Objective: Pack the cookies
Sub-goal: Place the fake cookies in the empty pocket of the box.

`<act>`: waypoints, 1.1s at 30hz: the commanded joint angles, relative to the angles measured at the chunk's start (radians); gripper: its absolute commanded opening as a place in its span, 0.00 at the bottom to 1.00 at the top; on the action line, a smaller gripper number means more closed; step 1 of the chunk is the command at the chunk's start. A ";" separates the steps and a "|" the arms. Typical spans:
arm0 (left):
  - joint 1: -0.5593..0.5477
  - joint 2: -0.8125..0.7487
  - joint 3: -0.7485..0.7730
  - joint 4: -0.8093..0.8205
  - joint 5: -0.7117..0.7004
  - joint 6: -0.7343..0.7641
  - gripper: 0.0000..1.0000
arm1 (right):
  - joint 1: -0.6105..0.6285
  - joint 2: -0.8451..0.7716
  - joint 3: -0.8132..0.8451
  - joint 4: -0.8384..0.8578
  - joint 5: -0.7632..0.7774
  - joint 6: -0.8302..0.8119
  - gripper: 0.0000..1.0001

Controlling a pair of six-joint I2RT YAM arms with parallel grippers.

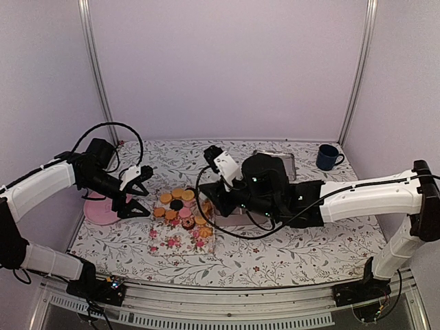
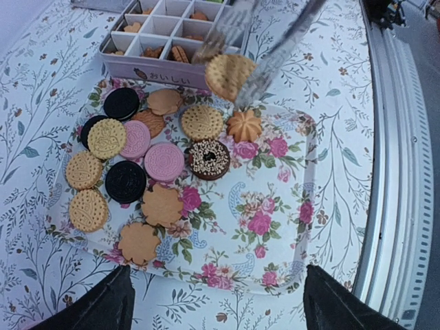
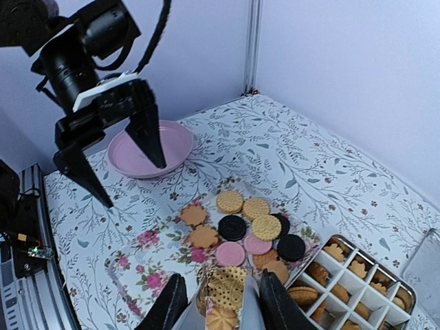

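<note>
Meanwhile, left gripper (image 1: 135, 210) hovers wide open and empty over worktop (image 1: 275, 254), near pink plate (image 1: 96, 213) and floral tray (image 2: 275, 227). Cookies (image 2: 144, 161) lie loose on tray's far half, some overlapping. Right gripper (image 3: 223, 302) holds clear tongs pinching ridged tan cookie (image 2: 229, 74) by edges, raised over tray beside divided tin (image 2: 158, 69). Risk: edge grip slips or cracks biscuit; drop scatters neighbours, misses compartment.

The left tool (image 3: 137, 184) hangs just left of the flowered tray (image 3: 134, 271), fingers spread wide, pointing down. The right arm stretches low across; the right tool (image 3: 223, 299) grips clear tongs that pinch a tan cookie (image 3: 227, 287) above the tray's right edge.
</note>
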 commanded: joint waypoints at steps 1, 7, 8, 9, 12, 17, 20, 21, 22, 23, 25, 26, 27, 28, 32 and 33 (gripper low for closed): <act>0.009 -0.008 0.022 -0.015 -0.002 0.005 0.85 | -0.067 -0.054 -0.017 0.055 0.013 -0.026 0.16; 0.007 0.000 0.028 -0.015 -0.002 0.004 0.85 | -0.097 -0.049 -0.046 0.068 0.015 -0.026 0.16; 0.007 0.001 0.029 -0.016 -0.001 0.002 0.85 | -0.102 -0.050 -0.054 0.072 0.016 -0.026 0.16; 0.006 0.002 0.031 -0.015 -0.001 0.002 0.85 | -0.104 -0.052 -0.060 0.076 0.016 -0.026 0.16; 0.007 0.003 0.032 -0.016 0.000 0.002 0.85 | -0.109 -0.055 -0.076 0.082 0.017 -0.020 0.16; 0.007 0.005 0.033 -0.015 0.000 0.002 0.85 | -0.113 -0.057 -0.099 0.083 0.029 -0.014 0.17; 0.006 0.004 0.031 -0.015 0.003 0.001 0.85 | -0.117 -0.061 -0.112 0.087 0.032 -0.010 0.17; 0.008 0.003 0.029 -0.016 0.003 0.001 0.85 | -0.119 -0.061 -0.116 0.088 0.032 -0.008 0.18; 0.007 0.003 0.029 -0.015 0.003 -0.001 0.85 | -0.118 -0.062 -0.117 0.086 0.034 -0.009 0.18; 0.006 0.002 0.029 -0.015 0.002 -0.001 0.85 | -0.119 -0.063 -0.119 0.086 0.037 -0.010 0.18; 0.006 0.001 0.031 -0.016 0.000 -0.001 0.85 | -0.120 -0.066 -0.126 0.088 0.039 -0.010 0.20; 0.007 0.002 0.032 -0.016 0.001 -0.001 0.85 | -0.119 -0.067 -0.128 0.088 0.040 -0.010 0.24; 0.006 0.002 0.032 -0.015 0.002 -0.001 0.85 | -0.120 -0.068 -0.130 0.088 0.040 -0.010 0.27; 0.006 0.003 0.032 -0.015 0.003 -0.002 0.85 | -0.120 -0.069 -0.132 0.088 0.040 -0.010 0.30; 0.007 0.005 0.034 -0.019 0.005 -0.003 0.85 | -0.121 -0.083 -0.143 0.086 0.036 -0.008 0.40; 0.006 0.004 0.035 -0.019 0.005 -0.003 0.85 | -0.120 -0.086 -0.146 0.087 0.037 -0.008 0.41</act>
